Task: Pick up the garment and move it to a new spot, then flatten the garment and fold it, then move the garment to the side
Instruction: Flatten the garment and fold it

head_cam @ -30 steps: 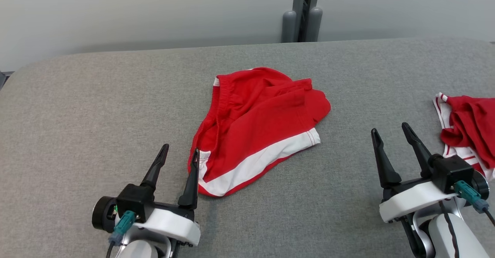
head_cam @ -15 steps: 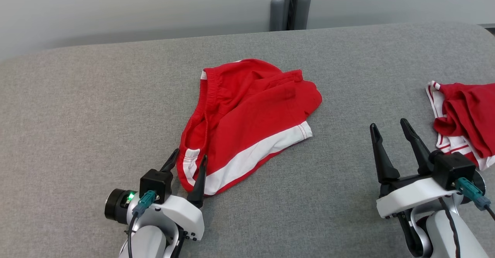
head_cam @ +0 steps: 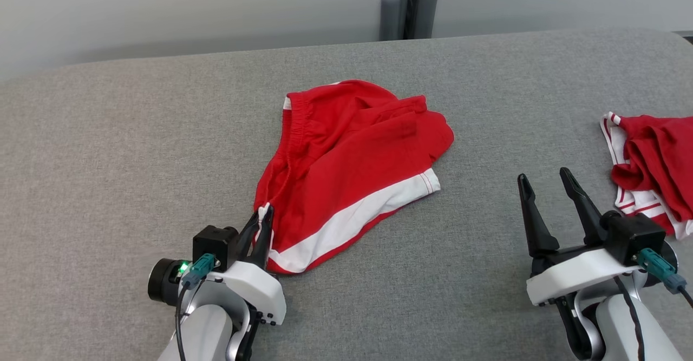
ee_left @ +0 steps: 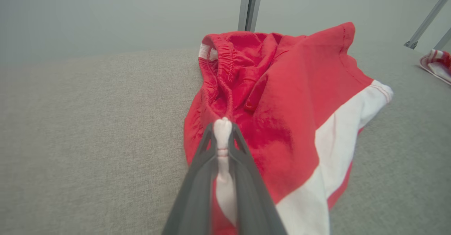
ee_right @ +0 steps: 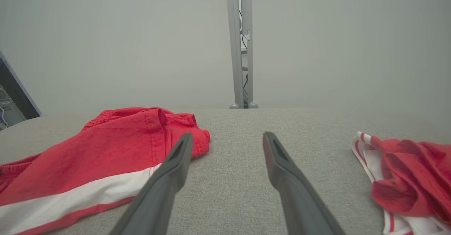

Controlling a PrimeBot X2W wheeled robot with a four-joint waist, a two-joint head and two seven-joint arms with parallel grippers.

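Head view first: the red shorts (head_cam: 346, 155) lie crumpled in the middle of the grey padded table (head_cam: 119, 150), waistband along the left side, white band along the near edge. The left gripper (head_cam: 261, 216) sits at the near-left corner of the cloth, closed tight on the white hem corner (head_cam: 264, 208). That is a sensible place to take hold, since an edge corner should let the fabric hang free once raised. The right gripper (head_cam: 543, 175) rests well apart to the right, jaws spread, holding nothing. It stands between the shorts and a second red garment (head_cam: 655, 161) at the table's right edge, touching neither.

Left wrist view now, and there it is up close: a tuft of white fabric pokes out between the two dark fingers (ee_left: 197, 192), which are clamped on it. The rest of the shorts spread away up and to the right, lying on the table, so the lift looks not yet begun.

Right wrist view: jaws wide apart over bare grey surface, shorts off to the left, the other garment to the right. By the look of it, the grasp is made and the pick-up is the step in hand. The free arm seems parked clear until flattening calls for it.
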